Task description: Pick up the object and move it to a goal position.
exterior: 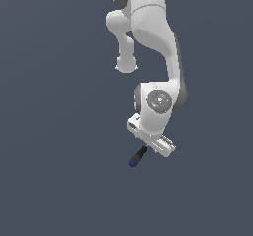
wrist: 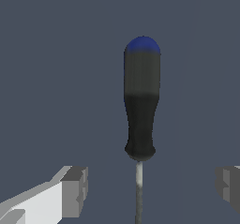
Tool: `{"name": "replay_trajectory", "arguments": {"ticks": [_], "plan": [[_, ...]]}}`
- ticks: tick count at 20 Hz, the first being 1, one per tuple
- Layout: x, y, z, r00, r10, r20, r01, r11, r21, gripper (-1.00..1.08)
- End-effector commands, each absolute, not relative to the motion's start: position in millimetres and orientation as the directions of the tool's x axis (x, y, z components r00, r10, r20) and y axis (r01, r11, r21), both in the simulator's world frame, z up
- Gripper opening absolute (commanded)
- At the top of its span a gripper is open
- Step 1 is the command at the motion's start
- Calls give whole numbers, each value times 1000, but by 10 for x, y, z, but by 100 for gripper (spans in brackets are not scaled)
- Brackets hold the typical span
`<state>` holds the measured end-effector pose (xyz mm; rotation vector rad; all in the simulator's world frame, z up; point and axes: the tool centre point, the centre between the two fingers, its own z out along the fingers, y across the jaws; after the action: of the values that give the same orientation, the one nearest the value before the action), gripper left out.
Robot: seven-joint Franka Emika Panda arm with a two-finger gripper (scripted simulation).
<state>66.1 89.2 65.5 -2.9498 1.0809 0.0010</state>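
Observation:
The screwdriver (wrist: 140,106) has a black handle, a blue butt end and a thin shaft, and lies on the dark grey floor. In the exterior view it (exterior: 138,157) sticks out from under the white hand, blue end toward the exterior view's left. My gripper (wrist: 151,190) is open. Its two grey fingertips (wrist: 75,190) stand wide apart on either side of the shaft, touching nothing. In the exterior view the gripper (exterior: 149,148) sits right over the shaft end, and its fingers are hidden by the hand.
The flat dark grey floor (exterior: 59,180) fills both views. The white arm (exterior: 153,37) reaches down from the top of the exterior view. No other objects show.

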Motion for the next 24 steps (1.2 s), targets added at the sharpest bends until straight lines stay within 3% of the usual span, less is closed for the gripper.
{"name": "replay_trajectory", "arguments": {"ticks": [1, 17, 18, 24], "plan": [[662, 891, 642, 763, -646, 0, -646, -763, 0, 100], [665, 892, 153, 760, -650, 0, -650, -760, 0, 100], [665, 892, 153, 760, -650, 0, -650, -760, 0, -100], [665, 892, 153, 760, -650, 0, -650, -760, 0, -100]]}}
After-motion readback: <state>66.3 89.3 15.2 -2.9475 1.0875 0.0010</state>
